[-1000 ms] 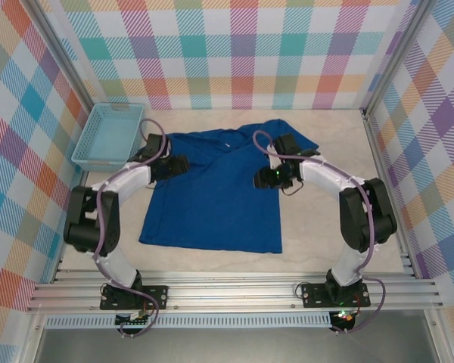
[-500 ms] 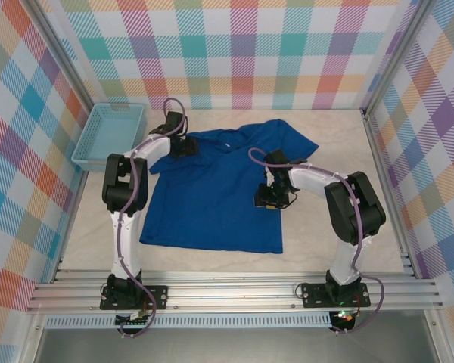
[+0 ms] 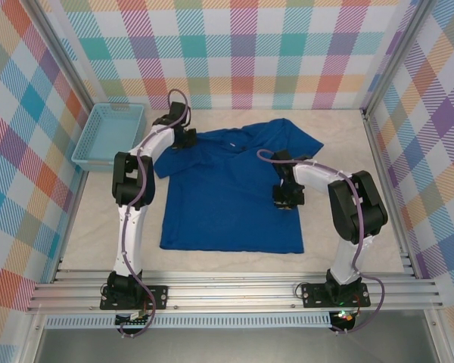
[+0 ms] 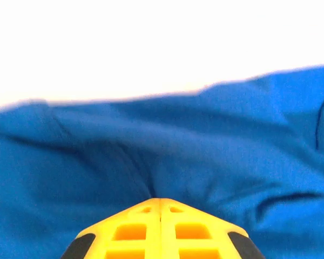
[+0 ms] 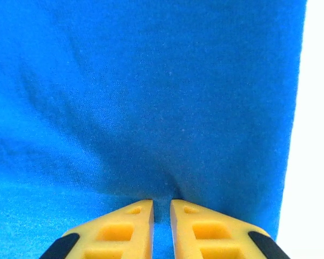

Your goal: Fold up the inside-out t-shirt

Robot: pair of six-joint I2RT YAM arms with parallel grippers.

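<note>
Our t-shirt has slid to the right and now lies flat in the middle of the table, collar toward the far edge. Our left gripper pinches its far left shoulder. Our right gripper is part open on its right side.

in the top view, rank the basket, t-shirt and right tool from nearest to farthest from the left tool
1. t-shirt: the left tool is shut on its far left part.
2. basket: a little to the left, in the far left corner.
3. right tool: well off to the right and nearer the bases, at the shirt's right edge.
</note>
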